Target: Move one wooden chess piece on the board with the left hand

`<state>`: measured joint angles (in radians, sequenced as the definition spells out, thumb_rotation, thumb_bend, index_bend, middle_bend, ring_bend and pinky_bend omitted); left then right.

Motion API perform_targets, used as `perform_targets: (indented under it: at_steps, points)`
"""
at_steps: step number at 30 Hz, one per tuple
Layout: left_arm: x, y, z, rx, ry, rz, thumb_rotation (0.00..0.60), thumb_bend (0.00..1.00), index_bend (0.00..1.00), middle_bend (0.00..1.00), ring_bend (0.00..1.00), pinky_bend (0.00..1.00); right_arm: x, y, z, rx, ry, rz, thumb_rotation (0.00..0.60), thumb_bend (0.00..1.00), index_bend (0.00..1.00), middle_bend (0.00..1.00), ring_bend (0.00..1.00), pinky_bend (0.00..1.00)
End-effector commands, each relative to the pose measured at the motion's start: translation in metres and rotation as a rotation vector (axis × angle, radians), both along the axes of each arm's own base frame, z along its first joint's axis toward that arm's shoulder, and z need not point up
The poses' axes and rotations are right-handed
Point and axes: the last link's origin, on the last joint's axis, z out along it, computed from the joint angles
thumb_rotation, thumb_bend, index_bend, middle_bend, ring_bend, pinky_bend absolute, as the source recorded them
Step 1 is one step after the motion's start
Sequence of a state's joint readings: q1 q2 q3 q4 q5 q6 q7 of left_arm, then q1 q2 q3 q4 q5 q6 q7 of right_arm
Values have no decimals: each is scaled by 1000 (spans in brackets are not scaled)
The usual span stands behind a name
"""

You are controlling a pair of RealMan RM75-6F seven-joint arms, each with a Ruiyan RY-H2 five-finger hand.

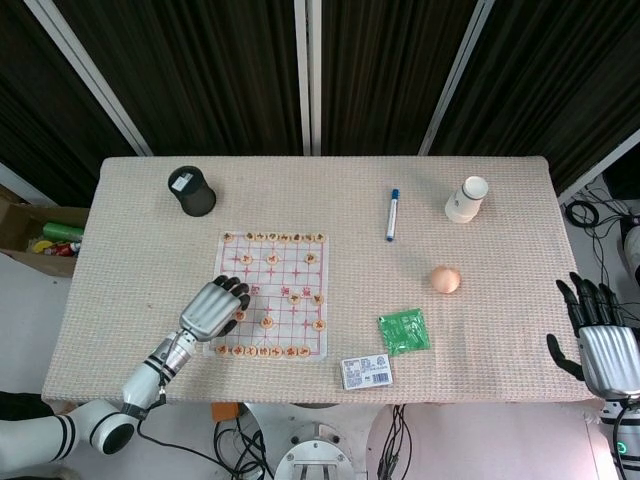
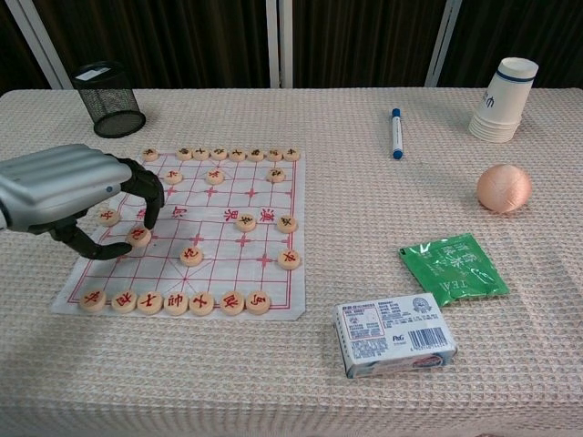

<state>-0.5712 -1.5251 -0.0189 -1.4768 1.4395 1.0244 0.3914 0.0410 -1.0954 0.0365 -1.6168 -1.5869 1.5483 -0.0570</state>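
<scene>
While the left robot hand (image 2: 68, 196) sits over the left side of the paper chess board with red grid lines (image 2: 237, 264), its dark fingers (image 2: 148, 202) curl down and its thumb comes in from below, pinching a round wooden chess piece with a red character (image 2: 138, 236). That piece sits on the board's left half, second column from the left edge, roughly mid-board, touching the fingertips. Another wooden piece (image 2: 109, 217) lies just left of it, partly under the hand. Head view shows same hand (image 1: 212, 310) at the board's left edge, forearm running down-left off the tabletop (image 1: 120, 270).

Near row of wooden pieces (image 2: 175, 301) lines the board's bottom edge; far row (image 2: 219, 154) lines the top edge. A few loose pieces mid-board, right of centre.

Right robot hand (image 1: 597, 335) is off the tabletop's right side, fingers spread, pointing up, holding nothing; only head view shows it.

Black mesh pen cup (image 2: 107, 99) stands far left, behind the board. Blue-capped white marker (image 2: 396, 133) lies far centre-right. Stack of white paper cups (image 2: 504, 100) far right. Peach-coloured egg-shaped ball (image 2: 504, 188) near it. Green foil tea packet (image 2: 454, 268) right of board. White boxed pack with barcode (image 2: 394, 333) front, just below the packet.
</scene>
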Motion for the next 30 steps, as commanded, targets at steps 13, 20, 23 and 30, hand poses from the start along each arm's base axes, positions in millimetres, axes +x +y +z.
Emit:
perform_targets:
  at_steps: [13,20,23,30]
  points:
    - [11,37,-6,39,48,20,600,338,523,290,229,280,-1,3,4,-12,-7,2,600,341,14,0,0,42]
    - [2,54,-2,61,60,63,600,338,523,290,229,281,-2,2,3,-15,-5,-5,600,342,14,0,0,42]
    - [-3,59,0,68,60,81,600,338,523,290,229,280,-2,2,3,-16,-3,-8,600,342,14,0,0,42]
    - [-11,65,-3,63,57,110,600,338,523,290,229,280,-2,1,2,-15,1,-11,600,341,14,0,0,42]
